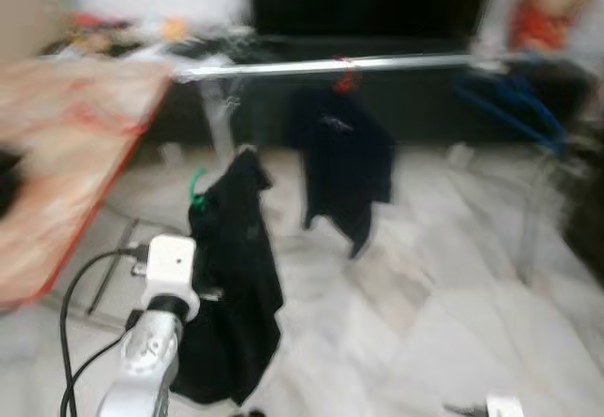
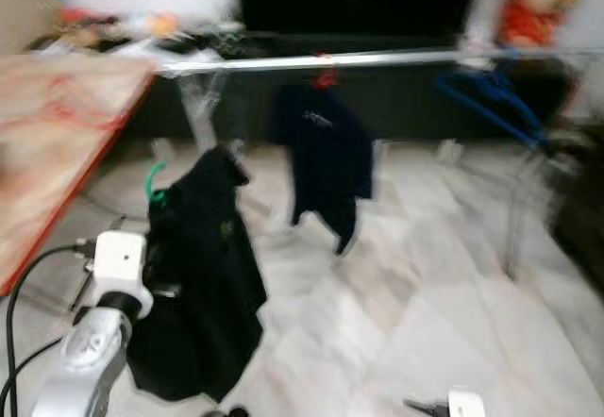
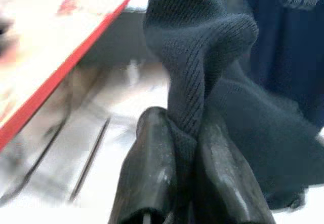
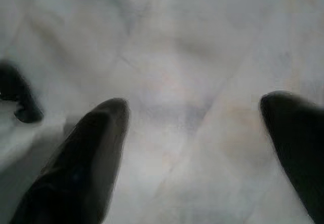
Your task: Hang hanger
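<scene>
Left gripper (image 3: 185, 153) is pinched tight on a fold of a dark knit garment (image 1: 231, 275), the ribbed cloth bunched between its two black fingers (image 3: 152, 173) and rising above them. In the blurred head views the silver left arm (image 1: 151, 341) rises from the lower left of the frame, and the garment hangs from it down toward the pale marble floor (image 1: 425, 323). A green hanger hook (image 1: 196, 191) sticks up at the garment's upper left edge, left of centre in the frame. Behind, across the upper middle of the frame, runs a silver rail (image 1: 330, 65); a second dark garment (image 1: 344, 167) hangs from it on a red hanger (image 1: 345, 79), just right of the held one. Blue hangers (image 1: 514, 106) sit at the rail's right end. An orange-edged surface (image 1: 66, 153) fills the left side. Right gripper (image 4: 192, 148) stands wide open over the bare floor, holding nothing, its fingers (image 4: 86, 153) well apart.
</scene>
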`<state>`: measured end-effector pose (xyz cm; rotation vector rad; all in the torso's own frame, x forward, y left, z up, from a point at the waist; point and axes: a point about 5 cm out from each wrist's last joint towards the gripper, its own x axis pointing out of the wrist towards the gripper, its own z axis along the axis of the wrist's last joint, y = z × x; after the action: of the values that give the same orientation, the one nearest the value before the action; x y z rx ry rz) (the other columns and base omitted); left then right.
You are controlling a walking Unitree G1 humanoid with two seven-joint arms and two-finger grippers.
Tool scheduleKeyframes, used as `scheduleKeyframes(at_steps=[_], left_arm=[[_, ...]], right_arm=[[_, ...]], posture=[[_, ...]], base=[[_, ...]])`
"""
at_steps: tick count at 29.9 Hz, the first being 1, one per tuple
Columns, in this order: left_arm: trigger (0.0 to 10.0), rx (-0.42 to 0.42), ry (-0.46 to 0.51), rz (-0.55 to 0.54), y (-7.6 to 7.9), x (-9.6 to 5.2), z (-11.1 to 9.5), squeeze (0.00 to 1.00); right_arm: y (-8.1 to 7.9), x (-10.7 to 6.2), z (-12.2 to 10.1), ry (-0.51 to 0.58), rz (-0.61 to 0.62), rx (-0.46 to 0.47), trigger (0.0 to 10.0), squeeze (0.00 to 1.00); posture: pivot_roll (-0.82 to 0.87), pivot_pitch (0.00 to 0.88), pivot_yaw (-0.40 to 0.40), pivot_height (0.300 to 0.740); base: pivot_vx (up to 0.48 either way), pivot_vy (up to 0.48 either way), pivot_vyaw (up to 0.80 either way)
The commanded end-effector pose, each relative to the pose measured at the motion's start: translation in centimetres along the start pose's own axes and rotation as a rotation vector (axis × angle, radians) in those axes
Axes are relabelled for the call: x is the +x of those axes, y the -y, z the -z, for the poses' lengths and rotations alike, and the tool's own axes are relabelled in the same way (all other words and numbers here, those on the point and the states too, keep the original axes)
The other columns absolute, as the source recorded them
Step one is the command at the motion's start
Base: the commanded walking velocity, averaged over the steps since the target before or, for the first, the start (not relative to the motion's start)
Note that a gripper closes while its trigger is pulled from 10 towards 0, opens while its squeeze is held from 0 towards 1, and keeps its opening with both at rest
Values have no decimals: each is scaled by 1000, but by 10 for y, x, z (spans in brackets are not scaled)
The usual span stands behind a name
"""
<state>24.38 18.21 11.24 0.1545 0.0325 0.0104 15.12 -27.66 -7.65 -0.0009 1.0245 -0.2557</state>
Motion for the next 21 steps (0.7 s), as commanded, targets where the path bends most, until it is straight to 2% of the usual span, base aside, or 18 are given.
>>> scheduleKeyframes(at_steps=[1,21], left_arm=[[10000,0,40,6,0,2,-9,0],[10000,-1,30,25,1,3,-10,0]], right_arm=[[-5,-1,8,-16,-11,17,10000,0],[-5,0,4,22,-8,29,10000,0]], posture=[[3,0,2,740],[6,0,-1,740]], base=[[-356,0,0],[-364,0,0]])
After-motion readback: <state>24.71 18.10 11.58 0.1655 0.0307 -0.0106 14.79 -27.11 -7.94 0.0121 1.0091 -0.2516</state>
